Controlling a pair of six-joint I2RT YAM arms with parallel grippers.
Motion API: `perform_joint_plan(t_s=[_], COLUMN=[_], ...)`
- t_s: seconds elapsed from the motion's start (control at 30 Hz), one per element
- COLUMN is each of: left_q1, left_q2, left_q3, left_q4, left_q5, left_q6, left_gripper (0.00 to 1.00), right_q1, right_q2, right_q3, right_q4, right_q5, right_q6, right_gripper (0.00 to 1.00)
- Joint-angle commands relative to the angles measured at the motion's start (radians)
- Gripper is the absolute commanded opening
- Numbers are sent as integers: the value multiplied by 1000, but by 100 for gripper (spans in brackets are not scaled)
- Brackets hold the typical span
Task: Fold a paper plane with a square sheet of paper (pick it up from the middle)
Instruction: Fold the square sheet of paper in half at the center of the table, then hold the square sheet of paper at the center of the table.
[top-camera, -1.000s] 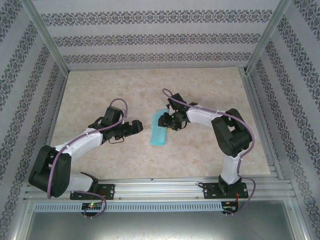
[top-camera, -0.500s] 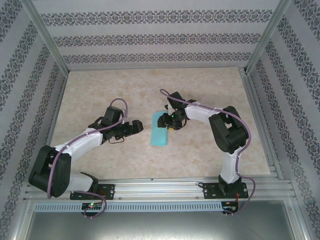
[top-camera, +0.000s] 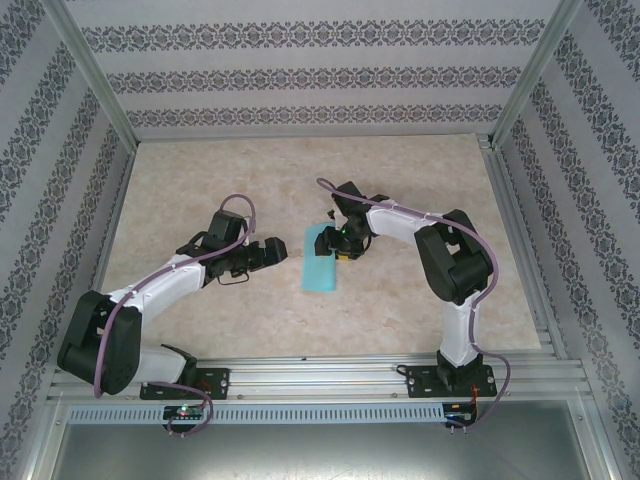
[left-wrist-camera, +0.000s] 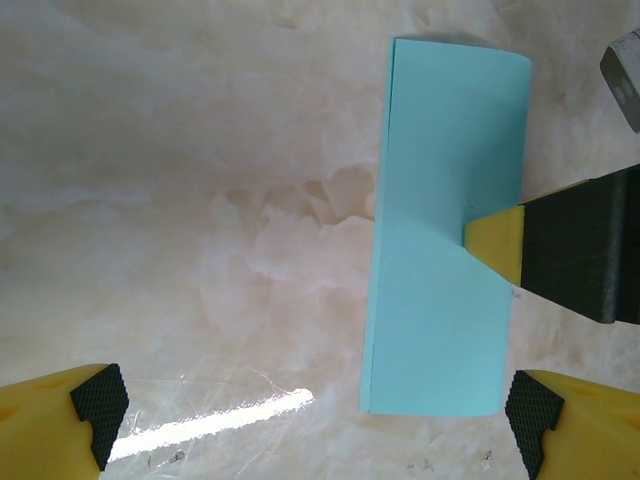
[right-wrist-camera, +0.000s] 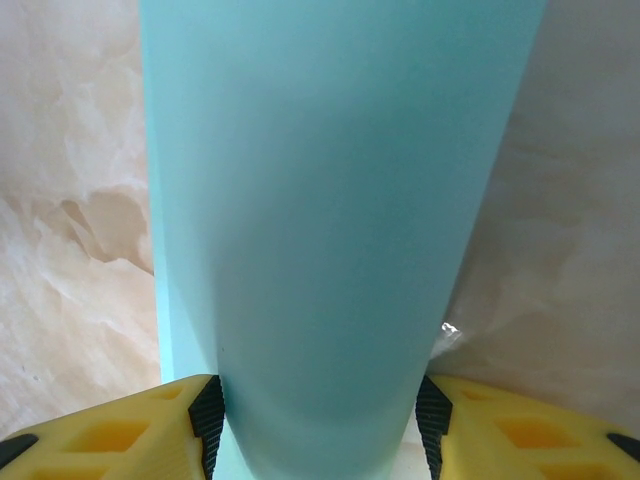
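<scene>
**Item 1 – square sheet of paper** (top-camera: 320, 268). Turquoise, folded into a long narrow rectangle. You will find it lying on the marble-patterned table (top-camera: 200, 180) between the two arms, roughly mid-table. In the left wrist view the sheet (left-wrist-camera: 445, 250) rests flat, its folded edge on the right and its far end slightly curled.

**Item 2 – right gripper** (top-camera: 342, 243). Placed near the middle of the sheet's right long side. In its own wrist view (right-wrist-camera: 318, 425) the jaws stand partly apart, with the paper (right-wrist-camera: 330, 200) spanning the whole gap and meeting both black pads. You cannot tell from this whether they press on it or merely flank it. From the left wrist camera, one of its yellow fingertips (left-wrist-camera: 495, 240) touches the sheet's right edge.

**Item 3 – left gripper** (top-camera: 275, 252). Jaws spread wide, holding nothing. It sits low over the table just left of the sheet, facing it – fingertips (left-wrist-camera: 100, 400) apart from the paper.
</scene>
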Motion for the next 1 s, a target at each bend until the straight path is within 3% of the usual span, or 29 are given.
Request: perform_joint_plan(t_s=[0.0,0.97], left_q1=[-9,-8], left_q2=[8,1], left_q3=[24,12], left_q4=[-14,-15], left_q5=[12,10], left_q6=[14,18], left_gripper=[100,100], right_q1=[4,24], right_q2=[35,77], right_q3=[1,20], right_q4=[-59,-120], right_q5=[83,178], right_q6=[35,76], right_gripper=[59,60])
